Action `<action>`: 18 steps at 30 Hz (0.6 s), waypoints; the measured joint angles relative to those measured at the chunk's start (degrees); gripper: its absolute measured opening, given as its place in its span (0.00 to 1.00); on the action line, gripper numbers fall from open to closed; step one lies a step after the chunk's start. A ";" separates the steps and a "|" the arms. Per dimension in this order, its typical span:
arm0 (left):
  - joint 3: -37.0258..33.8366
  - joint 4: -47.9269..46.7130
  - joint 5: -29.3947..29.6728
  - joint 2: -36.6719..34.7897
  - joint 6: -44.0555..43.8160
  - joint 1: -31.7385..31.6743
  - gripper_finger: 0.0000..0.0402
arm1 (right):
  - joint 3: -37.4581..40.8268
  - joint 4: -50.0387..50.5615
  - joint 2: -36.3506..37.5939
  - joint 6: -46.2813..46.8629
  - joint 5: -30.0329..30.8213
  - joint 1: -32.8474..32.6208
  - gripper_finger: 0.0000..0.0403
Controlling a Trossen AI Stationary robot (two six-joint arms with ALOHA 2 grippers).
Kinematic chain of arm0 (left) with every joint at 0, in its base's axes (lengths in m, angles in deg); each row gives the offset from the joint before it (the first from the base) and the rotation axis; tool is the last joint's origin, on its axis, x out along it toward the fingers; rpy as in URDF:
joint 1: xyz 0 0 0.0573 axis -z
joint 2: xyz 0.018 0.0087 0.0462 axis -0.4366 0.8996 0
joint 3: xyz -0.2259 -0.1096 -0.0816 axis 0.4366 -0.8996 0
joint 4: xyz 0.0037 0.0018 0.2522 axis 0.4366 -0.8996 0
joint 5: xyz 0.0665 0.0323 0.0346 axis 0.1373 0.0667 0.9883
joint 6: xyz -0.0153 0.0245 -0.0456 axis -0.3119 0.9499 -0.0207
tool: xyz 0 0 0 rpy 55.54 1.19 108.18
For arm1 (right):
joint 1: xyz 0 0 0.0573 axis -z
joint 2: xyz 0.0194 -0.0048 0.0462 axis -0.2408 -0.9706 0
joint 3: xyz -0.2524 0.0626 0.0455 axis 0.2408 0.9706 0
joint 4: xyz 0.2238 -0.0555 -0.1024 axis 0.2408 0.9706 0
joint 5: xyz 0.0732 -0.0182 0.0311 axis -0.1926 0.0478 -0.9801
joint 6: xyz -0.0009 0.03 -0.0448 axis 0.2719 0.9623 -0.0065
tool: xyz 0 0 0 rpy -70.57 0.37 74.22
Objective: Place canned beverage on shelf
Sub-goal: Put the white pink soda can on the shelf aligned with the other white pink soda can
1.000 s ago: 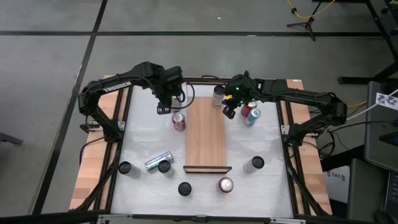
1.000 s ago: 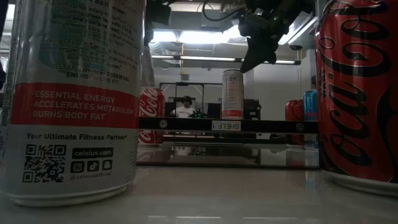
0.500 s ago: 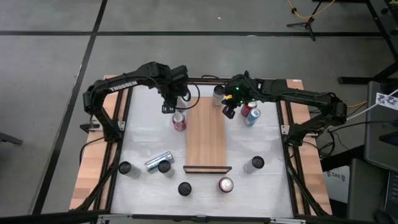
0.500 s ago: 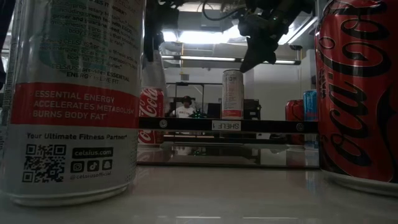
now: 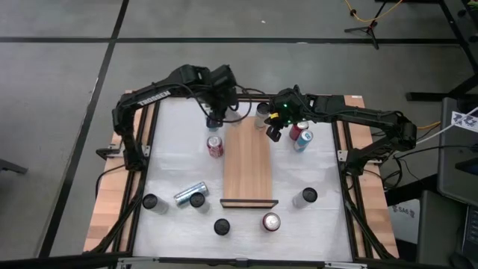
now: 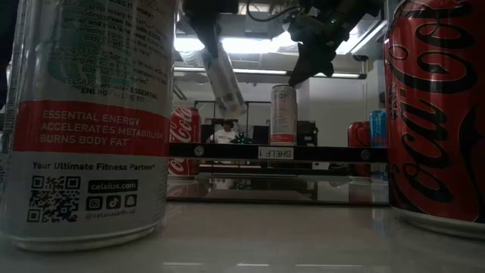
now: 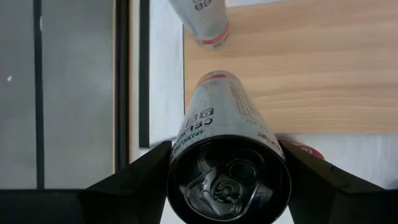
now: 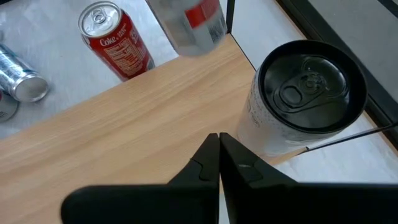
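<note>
The left gripper (image 7: 227,186) clamps a silver can (image 7: 225,134), tilted and lifted off the counter (image 5: 172,161). Just beyond its fingers lies the shelf (image 5: 247,161) — the far end, where a pale can (image 8: 292,99) stands upright. Over that end hangs the right gripper (image 8: 219,149), fingers pressed together, empty — the pale can just beside it.
</note>
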 joint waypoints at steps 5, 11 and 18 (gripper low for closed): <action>1.38 0.06 0.04 3.03 1.05 -0.19 0.60 | 0.00 0.00 0.00 0.02 0.00 0.00 0.00; 1.45 -0.30 0.24 5.40 2.06 -0.64 0.60 | 0.00 0.04 0.00 0.02 0.00 0.00 0.00; 1.45 -0.48 0.18 7.81 2.46 -1.17 0.60 | 0.00 0.07 0.00 0.02 0.00 0.02 0.00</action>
